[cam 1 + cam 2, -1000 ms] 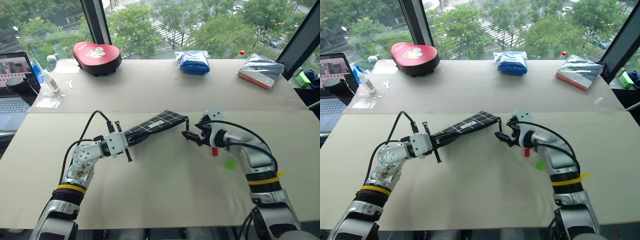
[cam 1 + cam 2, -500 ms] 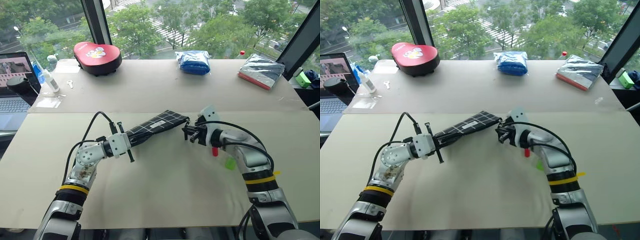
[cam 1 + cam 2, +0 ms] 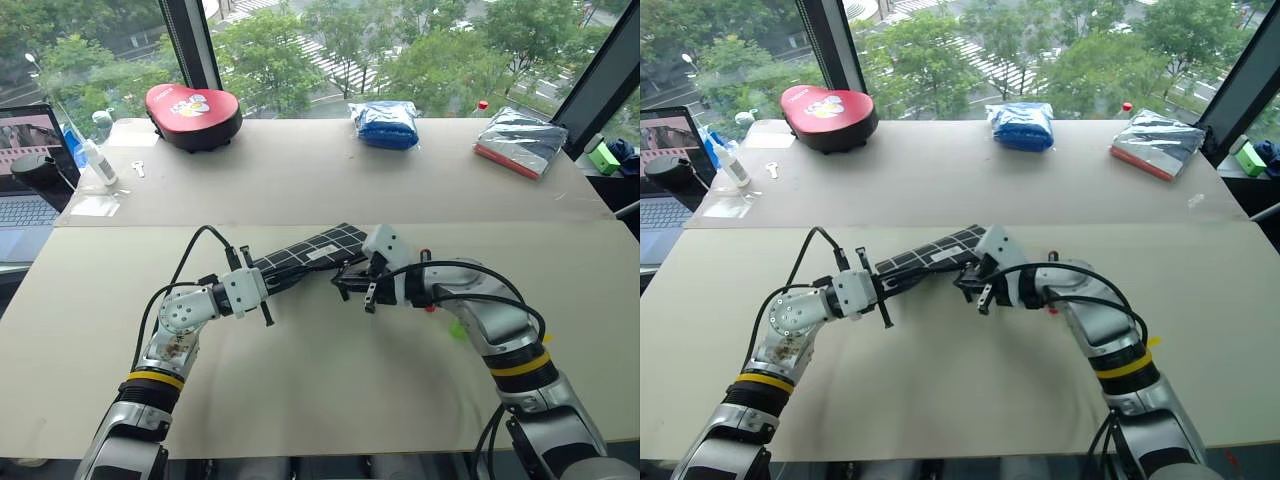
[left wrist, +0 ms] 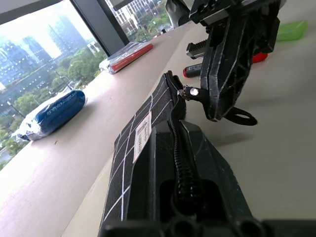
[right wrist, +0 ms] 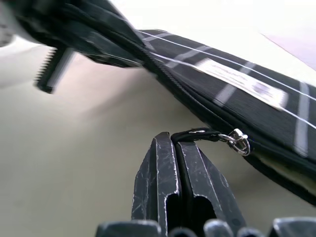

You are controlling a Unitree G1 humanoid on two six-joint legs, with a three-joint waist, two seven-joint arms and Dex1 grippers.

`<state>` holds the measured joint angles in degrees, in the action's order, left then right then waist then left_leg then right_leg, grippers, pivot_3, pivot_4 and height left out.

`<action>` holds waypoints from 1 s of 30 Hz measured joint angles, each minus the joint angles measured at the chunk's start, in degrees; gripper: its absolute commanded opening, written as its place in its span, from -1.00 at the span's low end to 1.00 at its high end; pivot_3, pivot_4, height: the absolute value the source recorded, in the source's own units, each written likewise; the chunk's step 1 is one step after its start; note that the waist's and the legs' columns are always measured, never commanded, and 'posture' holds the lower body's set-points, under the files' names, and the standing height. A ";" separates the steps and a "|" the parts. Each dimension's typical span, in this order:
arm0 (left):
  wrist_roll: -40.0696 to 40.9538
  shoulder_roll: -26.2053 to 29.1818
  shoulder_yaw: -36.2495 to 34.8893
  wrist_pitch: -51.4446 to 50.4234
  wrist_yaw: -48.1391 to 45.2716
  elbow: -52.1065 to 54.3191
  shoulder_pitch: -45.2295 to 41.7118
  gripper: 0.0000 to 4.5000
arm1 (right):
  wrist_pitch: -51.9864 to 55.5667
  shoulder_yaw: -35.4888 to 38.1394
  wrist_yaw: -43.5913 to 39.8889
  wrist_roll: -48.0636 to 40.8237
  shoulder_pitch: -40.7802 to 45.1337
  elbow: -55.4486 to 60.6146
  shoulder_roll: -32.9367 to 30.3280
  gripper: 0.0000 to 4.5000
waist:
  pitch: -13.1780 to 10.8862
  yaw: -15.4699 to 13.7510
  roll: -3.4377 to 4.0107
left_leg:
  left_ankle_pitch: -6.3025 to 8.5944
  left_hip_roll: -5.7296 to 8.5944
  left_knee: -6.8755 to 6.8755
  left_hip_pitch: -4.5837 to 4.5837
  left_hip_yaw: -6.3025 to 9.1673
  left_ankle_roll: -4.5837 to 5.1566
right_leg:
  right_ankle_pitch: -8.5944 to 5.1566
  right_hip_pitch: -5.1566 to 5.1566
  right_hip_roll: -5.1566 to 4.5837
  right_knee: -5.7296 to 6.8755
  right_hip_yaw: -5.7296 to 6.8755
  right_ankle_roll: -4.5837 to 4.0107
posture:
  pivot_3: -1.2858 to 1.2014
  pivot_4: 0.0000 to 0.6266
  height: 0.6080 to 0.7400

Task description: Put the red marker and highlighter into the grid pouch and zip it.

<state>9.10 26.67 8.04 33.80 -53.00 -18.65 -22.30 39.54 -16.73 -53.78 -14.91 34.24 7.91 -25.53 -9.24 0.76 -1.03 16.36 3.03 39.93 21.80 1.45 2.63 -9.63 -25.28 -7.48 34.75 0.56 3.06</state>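
The grid pouch [image 3: 312,250] is black with white lines and is held slanted above mid-table. My left gripper [image 3: 268,284] is shut on its near left end. My right gripper [image 3: 354,286] is shut on the black zipper pull strap [image 5: 197,134], beside the pouch's long edge and partway along it. The metal slider ring [image 5: 239,140] sits just past my fingertips on the zipper line. The red marker [image 4: 256,58] lies on the table behind my right wrist, mostly hidden in the eye views. The green highlighter [image 3: 460,328] lies beside my right forearm.
A red rounded case [image 3: 194,112], a blue wrapped bundle [image 3: 386,122] and a silver packet [image 3: 522,142] line the far side of the table [image 3: 330,400]. A laptop [image 3: 28,170] and a small bottle [image 3: 98,160] stand at the far left.
My right gripper has shut on the zipper strap at the pouch's right end and has drawn it leftward along the pouch toward my left gripper. My left gripper has held still.
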 measured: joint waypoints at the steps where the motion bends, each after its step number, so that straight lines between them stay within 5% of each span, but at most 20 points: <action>1: -0.01 -0.08 0.00 0.00 -0.01 -0.15 -0.25 -1.00 | -0.16 -0.73 -0.07 0.13 0.74 -0.15 0.64 -0.99 | 0.00 0.00 0.00 | -0.01 0.00 0.00 0.00 0.00 -0.02 | 0.00 0.00 0.00 0.00 0.00 0.00 | 0.03 -0.52 1.00; 6: 0.00 -0.21 -0.13 0.00 0.02 -0.53 -0.99 -1.00 | -0.18 -1.71 0.27 0.14 2.76 -1.78 4.63 -0.99 | 0.00 -0.02 0.00 | -0.07 0.01 0.00 0.02 0.01 -0.13 | 0.00 -0.02 0.00 0.00 0.00 0.00 | 0.03 -0.52 1.00; 15: -0.03 -0.37 -0.33 -0.03 0.02 -0.78 -1.39 -1.00 | 0.62 2.40 2.64 -0.56 3.32 -6.07 3.59 0.25 | 0.00 -0.10 0.00 | -0.08 0.03 0.00 0.04 0.04 -0.14 | 0.00 -0.02 0.00 -0.01 0.02 0.00 | 0.03 -0.52 1.00; 24: -0.03 -0.81 -0.03 -0.14 -0.05 0.19 0.23 -1.00 | 13.49 21.74 -4.10 -21.12 -12.29 19.30 -12.29 0.25 | 0.00 -0.56 -0.01 | 0.08 0.00 0.00 0.17 0.06 0.14 | 0.01 0.08 -0.01 -0.63 0.07 0.01 | 0.03 -0.52 1.00; 30: 0.29 -1.79 0.39 0.11 -1.82 0.07 0.10 -1.00 | 19.76 33.51 8.32 -20.35 -20.42 23.90 -16.89 0.25 | 0.00 -1.15 -0.02 | 0.07 -0.02 0.02 0.07 0.01 0.11 | 0.05 0.16 -0.01 -0.65 0.03 -0.05 | 0.03 -0.52 1.00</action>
<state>9.39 24.88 8.43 33.91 -54.82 -18.58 -22.20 59.30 16.78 -45.46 -35.26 13.82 31.81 -42.42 -9.24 -0.39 -1.05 16.43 3.02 39.96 21.87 1.45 2.74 -9.58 -25.13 -7.49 34.11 0.59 3.01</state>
